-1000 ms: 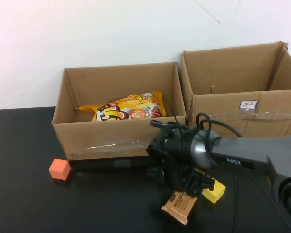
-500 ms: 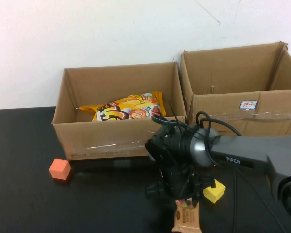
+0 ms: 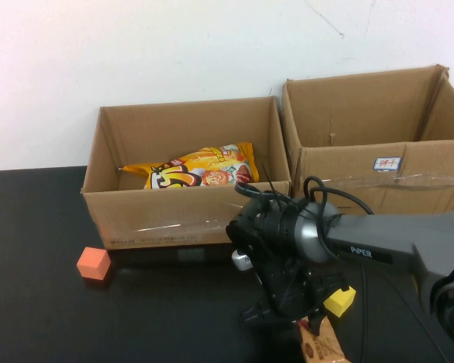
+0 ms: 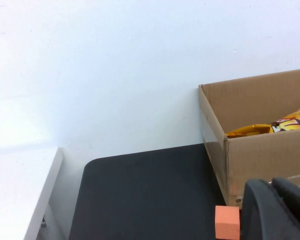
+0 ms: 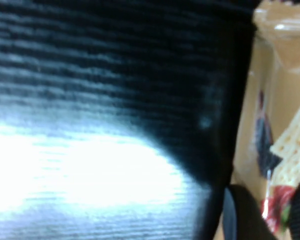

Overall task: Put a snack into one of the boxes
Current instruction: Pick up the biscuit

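White wall rises behind a black desk (image 3: 45, 227), and two brown cardboard boxes stand against it side by side. One box (image 3: 185, 178) sits toward the left, open at the top, with clear tape across its front; a yellow snack bag (image 3: 200, 170) lies inside it on the floor of the box. A second box (image 3: 378, 140) stands just beside it on the right, also open, with tape along its front and a small white label (image 3: 387, 162).

An orange cube (image 3: 93, 263) rests on the desk in front of the left box's near corner. A yellow cube (image 3: 339, 301) lies on the desk near the right gripper.

Low over the desk, in front of the gap between the boxes, the right gripper (image 3: 310, 325) points downward. Its fingers are clenched on a small brown snack packet (image 3: 323, 346), which hangs at the bottom edge of the high view, close to the yellow cube. The right wrist view shows the same packet (image 5: 285, 150) close up beside dark desk.

Only a dark part of the left gripper (image 4: 277, 207) shows in its own wrist view, at the lower right; whether its fingers are open I cannot tell.
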